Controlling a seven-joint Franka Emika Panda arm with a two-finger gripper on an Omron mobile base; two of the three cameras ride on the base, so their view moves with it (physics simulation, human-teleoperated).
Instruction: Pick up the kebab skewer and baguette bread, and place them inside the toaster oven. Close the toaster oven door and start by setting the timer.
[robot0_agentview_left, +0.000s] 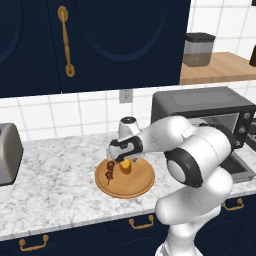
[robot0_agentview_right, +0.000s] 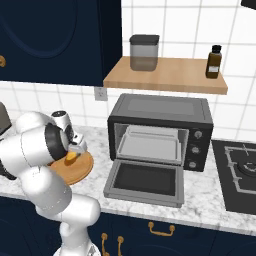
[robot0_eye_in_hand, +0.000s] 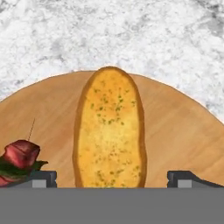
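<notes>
The baguette bread (robot0_eye_in_hand: 109, 131), golden and oval, lies on a round wooden plate (robot0_eye_in_hand: 175, 127) on the marble counter. Left of it on the plate lies the kebab skewer (robot0_eye_in_hand: 19, 158) with dark red chunks. My gripper (robot0_eye_in_hand: 111, 179) hangs open just above the bread, one fingertip on each side and nothing held. From the left base the gripper (robot0_agentview_left: 120, 158) sits over the baguette (robot0_agentview_left: 125, 167), with the skewer (robot0_agentview_left: 109, 171) beside it. The toaster oven (robot0_agentview_right: 160, 112) stands to the right, its door (robot0_agentview_right: 145, 181) dropped open and flat. Its knobs (robot0_agentview_right: 195, 149) are on the right.
A silver slot toaster (robot0_agentview_left: 7, 152) stands at the counter's left end. A wooden shelf (robot0_agentview_right: 165, 75) above the oven carries a canister (robot0_agentview_right: 144, 51) and a brown bottle (robot0_agentview_right: 214, 61). A cooktop (robot0_agentview_right: 240, 170) lies right of the oven.
</notes>
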